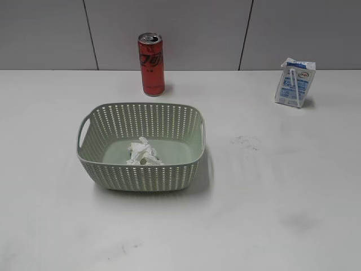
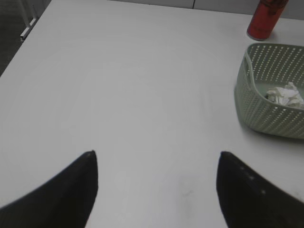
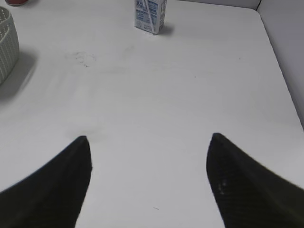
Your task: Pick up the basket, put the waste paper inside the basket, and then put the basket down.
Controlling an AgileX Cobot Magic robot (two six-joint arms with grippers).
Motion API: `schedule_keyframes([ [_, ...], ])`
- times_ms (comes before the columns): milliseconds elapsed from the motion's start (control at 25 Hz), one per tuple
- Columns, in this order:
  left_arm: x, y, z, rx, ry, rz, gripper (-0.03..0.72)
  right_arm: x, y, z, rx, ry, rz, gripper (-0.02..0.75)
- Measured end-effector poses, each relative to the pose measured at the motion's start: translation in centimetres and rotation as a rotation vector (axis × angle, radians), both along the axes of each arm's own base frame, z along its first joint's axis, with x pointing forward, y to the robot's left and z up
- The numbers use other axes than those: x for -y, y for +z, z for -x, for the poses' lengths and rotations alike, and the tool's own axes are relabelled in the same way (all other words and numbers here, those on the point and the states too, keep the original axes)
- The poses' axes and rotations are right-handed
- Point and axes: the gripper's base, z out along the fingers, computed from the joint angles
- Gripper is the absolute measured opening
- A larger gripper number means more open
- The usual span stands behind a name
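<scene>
One basket (image 1: 141, 148) sits on the bench (image 1: 271, 203), holding the waste paper (image 1: 143, 153) as a white heap, count unclear. One red can (image 1: 151, 64) at 12 o'clock, one milk carton (image 1: 295, 83) at 2 o'clock; lettering unreadable. Left fingers (image 2: 156, 164) and right fingers (image 3: 148, 147) spread apart, empty.

- Red drink can (image 1: 151, 64): you see it upright at the tabletop's (image 1: 282, 186) far edge.
- Blue-and-white milk carton (image 1: 295, 82): upright, far right, well apart from the can.
- Tabletop: white, with faint dark smudges.
</scene>
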Motion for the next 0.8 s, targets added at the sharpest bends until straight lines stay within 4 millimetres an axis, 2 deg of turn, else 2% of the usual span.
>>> schedule_keyframes([
  [800, 0.05, -0.36, -0.14, 0.016, -0.003, 0.007, 0.586, 0.0, 0.0, 0.0, 0.001, 0.003, 0.006, 0.569],
])
